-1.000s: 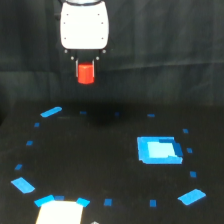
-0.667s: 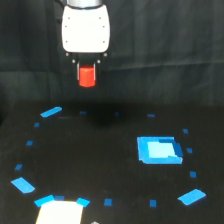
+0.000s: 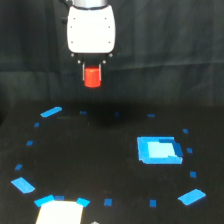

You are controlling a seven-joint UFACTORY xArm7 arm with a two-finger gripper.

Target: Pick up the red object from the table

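The red object, a small stubby red-orange block, hangs well above the black table in the exterior view. My gripper is shut on it, its thin dark fingers flanking the block under the white gripper body. The block sits in front of the black curtain, high over the table's far middle. A dim shadow lies on the table below it.
A bright blue rectangle lies on the table toward the exterior view's right. Small blue tape marks ring the surface. A pale white patch shows at the bottom edge on the left.
The gripper has moved slightly toward the exterior view's right with the red object still held; the height looks about the same.
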